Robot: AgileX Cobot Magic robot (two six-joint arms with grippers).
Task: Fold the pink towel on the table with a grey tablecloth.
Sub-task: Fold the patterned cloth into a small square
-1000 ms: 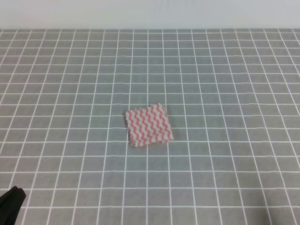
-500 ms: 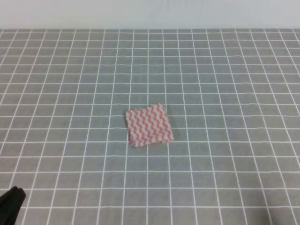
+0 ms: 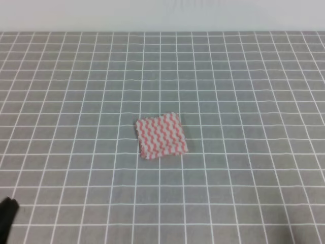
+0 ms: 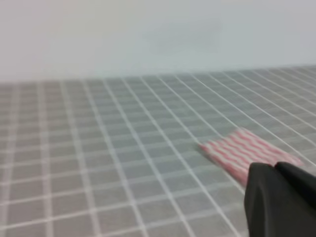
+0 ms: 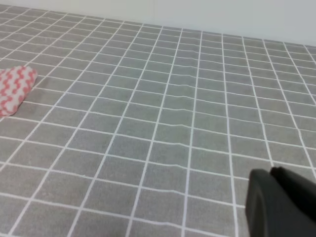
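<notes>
high: overhead, far | wrists: low, oblique, near | shared: pink towel (image 3: 161, 135)

We see a towel (image 3: 161, 135) with pink-and-white wavy stripes on a grey tablecloth (image 3: 244, 101) gridded with white lines.

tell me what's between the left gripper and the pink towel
Nothing but bare grey tablecloth: the exterior high view shows only gridded cloth between the left gripper and the pink towel.
</notes>
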